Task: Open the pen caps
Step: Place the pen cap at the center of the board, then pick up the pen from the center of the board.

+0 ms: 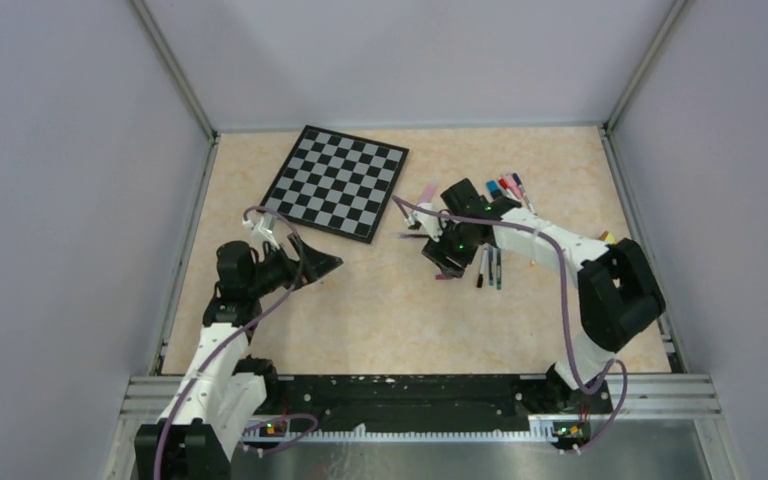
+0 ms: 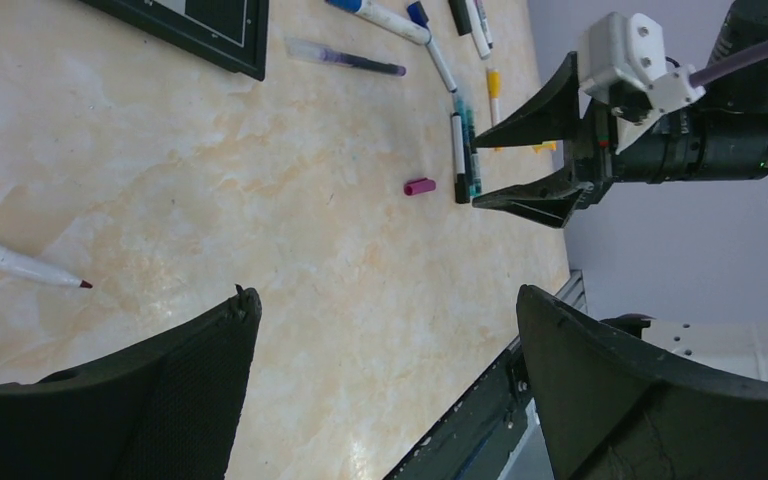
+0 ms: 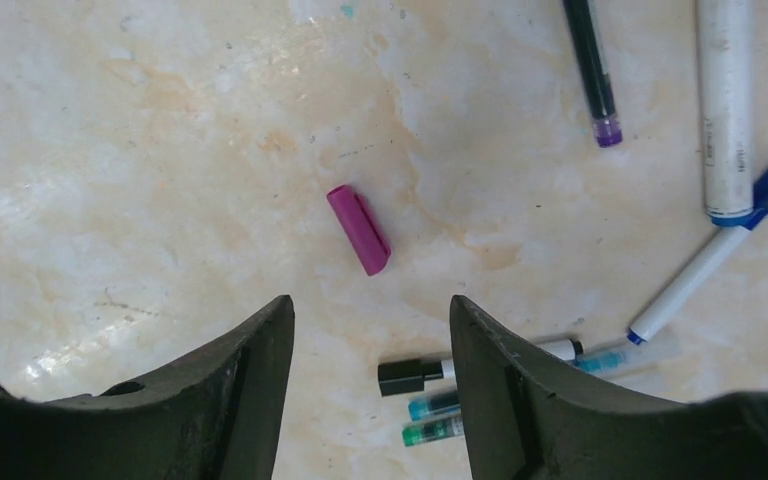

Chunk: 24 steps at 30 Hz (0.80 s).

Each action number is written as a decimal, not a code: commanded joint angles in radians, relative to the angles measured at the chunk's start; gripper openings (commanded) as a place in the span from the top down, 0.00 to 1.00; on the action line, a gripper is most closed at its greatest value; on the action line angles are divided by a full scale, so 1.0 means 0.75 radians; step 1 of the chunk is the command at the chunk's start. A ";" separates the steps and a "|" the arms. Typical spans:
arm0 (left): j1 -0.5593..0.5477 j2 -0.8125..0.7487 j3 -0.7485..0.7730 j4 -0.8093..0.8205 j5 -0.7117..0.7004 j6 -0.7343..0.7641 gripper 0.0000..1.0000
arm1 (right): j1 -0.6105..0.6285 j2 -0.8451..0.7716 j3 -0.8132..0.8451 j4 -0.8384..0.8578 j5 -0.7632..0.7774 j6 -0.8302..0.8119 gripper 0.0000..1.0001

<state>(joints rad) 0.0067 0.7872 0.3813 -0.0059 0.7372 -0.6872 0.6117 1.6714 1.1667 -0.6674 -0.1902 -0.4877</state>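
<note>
Right gripper (image 3: 370, 305) hangs over the beige marble-look tabletop (image 1: 380, 320), jaws partly apart and holding nothing. The short magenta plastic pen cap (image 3: 358, 229) lies loose on the table just beyond its fingertips, on no pen. Left gripper (image 2: 388, 300) has its jaws spread wide and is empty, off near the corner of the black-and-white chessboard (image 1: 338, 182), with an uncapped white marker lying close by. The black-capped white pen (image 3: 415, 377) and two teal-green pens sit side by side under the right finger; more markers lie further out, caps on as far as I can tell. Handling guess: caps are light, hard and smooth, so likely to skid or roll if nudged. Pens are thin, stiff and round — pinch the barrel mid-length with one gripper, grip the cap across its sides with the other, and pull straight along the axis, not sideways.
</note>
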 commanded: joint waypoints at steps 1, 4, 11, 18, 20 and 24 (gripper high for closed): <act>-0.003 -0.002 -0.023 0.209 0.086 -0.108 0.01 | -0.073 -0.208 -0.027 -0.050 -0.174 -0.065 0.43; -0.004 0.024 -0.029 0.285 0.128 -0.183 0.01 | -0.174 -0.327 -0.097 -0.051 -0.327 -0.076 0.43; -0.032 0.008 -0.039 0.340 0.148 -0.238 0.01 | -0.523 -0.577 -0.355 0.115 -0.711 0.045 0.34; -0.227 0.002 0.011 0.283 0.015 -0.220 0.01 | -0.782 -0.772 -0.586 0.431 -0.838 0.269 0.16; -0.349 0.030 0.044 0.257 -0.108 -0.199 0.01 | -0.806 -0.772 -0.588 0.439 -0.855 0.281 0.16; -0.592 0.169 0.183 0.152 -0.360 -0.117 0.01 | -0.810 -0.772 -0.596 0.451 -0.856 0.286 0.16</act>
<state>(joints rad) -0.2947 0.8288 0.3908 0.1535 0.6773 -0.8463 0.0151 1.1191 0.7242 -0.4129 -0.7773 -0.3069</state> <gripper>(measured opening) 0.987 0.837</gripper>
